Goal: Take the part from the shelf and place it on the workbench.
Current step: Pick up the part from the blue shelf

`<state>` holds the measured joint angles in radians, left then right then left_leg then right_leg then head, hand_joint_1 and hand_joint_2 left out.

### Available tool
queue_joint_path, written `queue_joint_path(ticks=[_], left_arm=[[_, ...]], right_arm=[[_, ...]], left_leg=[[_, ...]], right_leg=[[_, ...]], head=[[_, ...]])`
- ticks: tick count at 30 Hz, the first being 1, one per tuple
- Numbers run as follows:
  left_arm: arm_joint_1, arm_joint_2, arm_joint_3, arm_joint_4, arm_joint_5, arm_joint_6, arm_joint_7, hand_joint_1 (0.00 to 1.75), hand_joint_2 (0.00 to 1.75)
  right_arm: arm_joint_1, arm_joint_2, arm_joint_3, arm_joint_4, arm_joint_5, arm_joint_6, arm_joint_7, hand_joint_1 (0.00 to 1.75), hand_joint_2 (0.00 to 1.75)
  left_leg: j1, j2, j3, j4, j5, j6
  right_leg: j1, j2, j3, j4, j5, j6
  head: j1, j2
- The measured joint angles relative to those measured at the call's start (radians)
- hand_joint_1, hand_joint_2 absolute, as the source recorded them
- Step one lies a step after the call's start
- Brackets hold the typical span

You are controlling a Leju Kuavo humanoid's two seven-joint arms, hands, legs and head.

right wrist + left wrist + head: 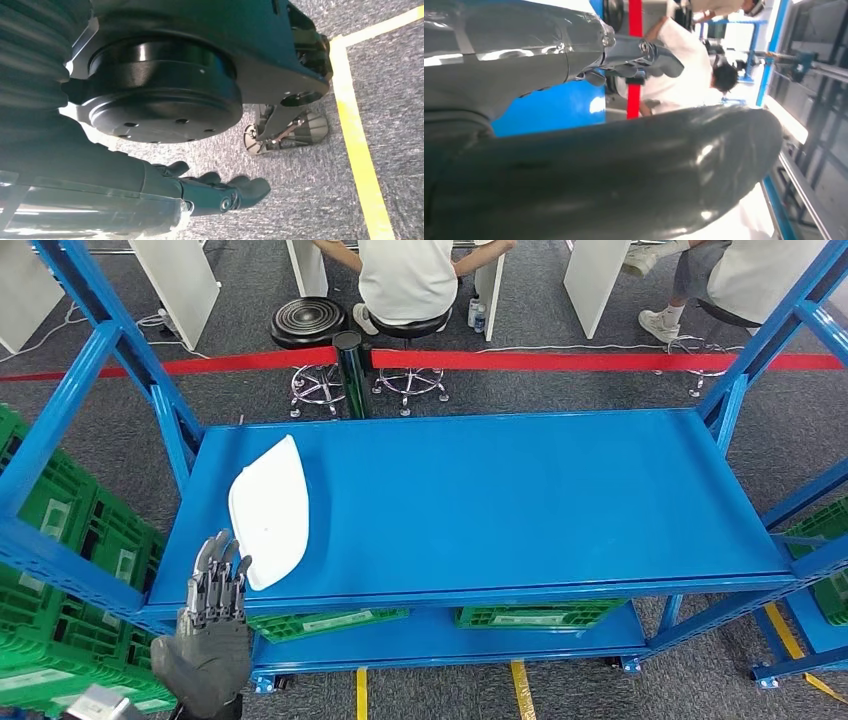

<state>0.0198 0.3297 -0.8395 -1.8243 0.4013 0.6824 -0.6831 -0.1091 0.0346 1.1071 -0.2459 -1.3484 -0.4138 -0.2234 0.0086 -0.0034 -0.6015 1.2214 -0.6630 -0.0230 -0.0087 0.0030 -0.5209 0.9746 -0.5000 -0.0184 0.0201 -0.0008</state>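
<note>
White part (269, 510) is lying on the blue shelf (500, 500) at the head view's left, just above and right of the left hand (213, 615), which is reaching with fingers extended, holding nothing. Right hand (220, 192) is hanging empty over carpet, fingers loosely extended.

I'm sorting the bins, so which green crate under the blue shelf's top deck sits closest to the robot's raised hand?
The green crate on the lower deck's left side, just right of the left hand; the other crate sits further right.
</note>
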Motion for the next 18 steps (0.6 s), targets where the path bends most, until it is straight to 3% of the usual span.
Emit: queue_joint_path(ticks=[1, 2, 4, 5, 7, 9, 11, 12, 15, 16, 17, 18], left_arm=[[0.002, 0.002, -0.001, 0.0, 0.0, 0.001, 0.0, 0.0, 0.0], [0.003, 0.003, -0.001, 0.0, 0.001, 0.001, 0.0, 0.0, 0.0], [0.004, 0.005, -0.002, 0.0, 0.002, 0.002, 0.0, 0.0, 0.0], [0.005, 0.006, -0.003, 0.001, 0.003, 0.003, 0.001, 0.0, 0.0], [0.005, 0.008, -0.004, 0.003, 0.004, 0.003, 0.002, 0.0, 0.0], [0.006, 0.009, -0.004, 0.004, 0.006, 0.003, 0.002, 0.0, 0.0], [0.009, 0.01, -0.006, 0.002, 0.005, 0.003, 0.002, 0.0, 0.0], [0.009, 0.01, -0.006, 0.001, 0.005, 0.003, 0.001, 0.0, 0.0], [0.01, 0.01, -0.008, -0.002, 0.005, 0.003, 0.001, 0.0, 0.0], [0.011, 0.01, -0.008, -0.003, 0.005, 0.003, 0.001, 0.0, 0.0], [0.011, 0.01, -0.009, -0.003, 0.005, 0.003, 0.001, 0.0, 0.0], [0.011, 0.01, -0.009, -0.003, 0.005, 0.003, 0.001, 0.0, 0.0]], right_arm=[[0.001, 0.001, 0.001, 0.0, 0.0, 0.0, 0.0, 0.0, 1.75], [0.002, 0.001, 0.003, 0.0, 0.0, 0.0, 0.0, 0.0, 1.75], [0.002, 0.002, 0.004, 0.001, 0.001, 0.0, 0.001, 0.0, 1.75], [0.002, 0.002, 0.006, 0.001, 0.002, -0.001, 0.001, 0.0, 1.75], [-0.001, 0.002, 0.01, 0.001, 0.003, -0.001, 0.001, 0.0, 1.75], [-0.001, 0.003, 0.013, 0.001, 0.005, -0.001, 0.003, 0.0, 1.75], [-0.001, 0.003, 0.015, 0.001, 0.006, -0.001, 0.003, 0.0, 1.75], [-0.002, 0.003, 0.016, 0.001, 0.006, -0.001, 0.003, 0.0, 1.75], [-0.003, 0.001, 0.019, 0.001, 0.005, -0.001, 0.003, 0.0, 1.75], [-0.001, 0.001, 0.02, 0.002, 0.004, -0.001, 0.003, 0.0, 1.75], [0.0, 0.001, 0.02, 0.002, 0.004, -0.001, 0.003, 0.0, 1.75], [0.001, 0.0, 0.02, 0.002, 0.004, -0.001, 0.003, 0.0, 1.75]], left_leg=[[0.004, 0.001, -0.032, 0.031, -0.002, -0.005], [0.007, 0.002, -0.048, 0.028, 0.019, -0.009], [0.014, 0.005, -0.03, -0.071, 0.114, -0.016], [0.013, 0.007, -0.013, -0.125, 0.147, -0.019], [0.006, 0.012, 0.011, -0.189, 0.137, -0.015], [-0.001, 0.008, 0.027, -0.208, 0.109, 0.012], [0.002, 0.002, 0.05, -0.23, 0.15, 0.039], [0.005, 0.001, 0.058, -0.236, 0.165, 0.046], [0.008, -0.003, 0.061, -0.239, 0.175, 0.049], [0.008, -0.006, 0.061, -0.238, 0.175, 0.047], [0.009, -0.01, 0.061, -0.237, 0.174, 0.044], [0.01, -0.013, 0.063, -0.237, 0.173, 0.041]], right_leg=[[-0.001, 0.0, 0.005, 0.001, -0.006, 0.001], [-0.002, 0.001, 0.013, 0.001, -0.013, 0.004], [-0.008, 0.003, 0.036, 0.002, -0.031, 0.013], [-0.011, 0.005, 0.05, 0.002, -0.039, 0.019], [-0.016, 0.006, 0.069, -0.007, -0.052, 0.034], [-0.016, 0.004, 0.084, -0.005, -0.044, 0.052], [-0.016, 0.001, 0.094, 0.023, -0.051, 0.063], [-0.016, 0.0, 0.086, 0.053, -0.077, 0.064], [-0.018, -0.001, 0.01, 0.209, -0.187, 0.068], [-0.019, -0.001, -0.011, 0.242, -0.199, 0.071], [-0.019, -0.001, -0.018, 0.243, -0.186, 0.073], [-0.02, -0.002, -0.01, 0.208, -0.15, 0.072]], head=[[-0.003, 0.0], [-0.005, 0.0], [-0.007, 0.0], [-0.007, 0.0], [-0.009, 0.0], [-0.011, 0.0], [-0.007, 0.0], [-0.003, 0.0], [0.01, 0.0], [0.012, 0.0], [0.014, 0.0], [0.016, 0.0]])
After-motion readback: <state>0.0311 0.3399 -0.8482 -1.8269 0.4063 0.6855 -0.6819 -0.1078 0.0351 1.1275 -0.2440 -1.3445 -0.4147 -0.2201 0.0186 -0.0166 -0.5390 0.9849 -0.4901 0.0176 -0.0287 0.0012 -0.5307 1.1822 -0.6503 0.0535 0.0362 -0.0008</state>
